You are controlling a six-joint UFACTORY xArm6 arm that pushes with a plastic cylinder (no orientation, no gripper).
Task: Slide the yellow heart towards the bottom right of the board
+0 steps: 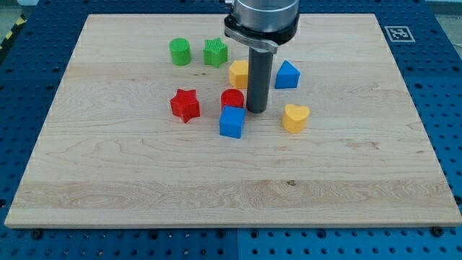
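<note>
The yellow heart (295, 118) lies right of the board's middle. My tip (256, 110) rests on the board a short way to the heart's left, with a gap between them. The tip stands just right of the red cylinder (232, 100) and above-right of the blue cube (232, 122). A yellow block (238, 73), partly hidden behind the rod, sits above the tip, its shape unclear.
A blue pointed block (286, 74) sits up and right of the tip. A red star (185, 105) lies left of the red cylinder. A green cylinder (180, 52) and a green star (215, 53) sit near the top. The wooden board (216, 188) lies on a blue perforated table.
</note>
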